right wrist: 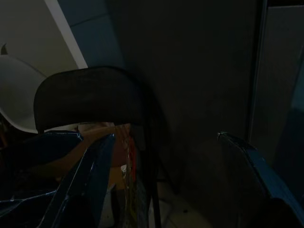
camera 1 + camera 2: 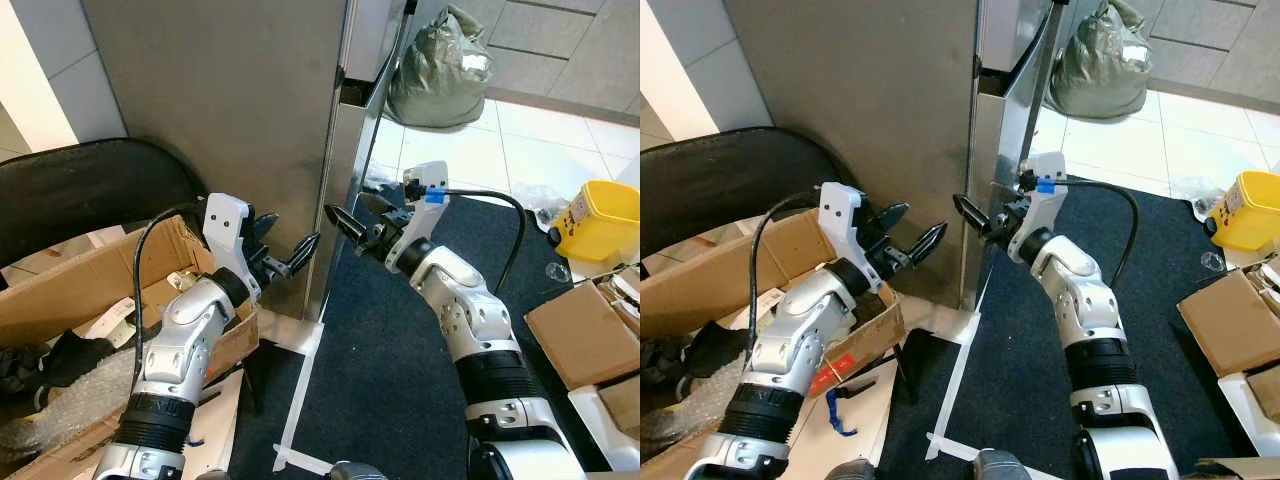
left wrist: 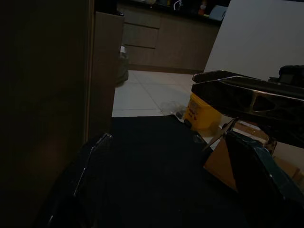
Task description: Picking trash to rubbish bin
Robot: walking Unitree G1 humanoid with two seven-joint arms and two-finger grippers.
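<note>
Both arms are raised in front of a grey cabinet panel [image 2: 230, 110]. My left gripper [image 2: 290, 240] is open and empty, pointing toward the panel's metal corner edge [image 2: 335, 200]. Facing it from the other side of that edge, my right gripper [image 2: 356, 214] is also open and empty. A yellow bin [image 2: 603, 225] stands at the far right on the tiles, also in the left wrist view as the yellow bin [image 3: 202, 111]. A small clear plastic cup [image 2: 558, 272] lies on the dark carpet [image 2: 400, 350] beside it. Crumpled clear plastic [image 2: 540, 198] lies just behind.
A stuffed grey-green rubbish bag [image 2: 440, 70] sits on the tiles at the back. An open cardboard box [image 2: 80, 290] with scraps and bubble wrap [image 2: 60, 400] is at my left, before a black chair [image 2: 90, 190]. Open cardboard boxes [image 2: 585, 335] stand at the right.
</note>
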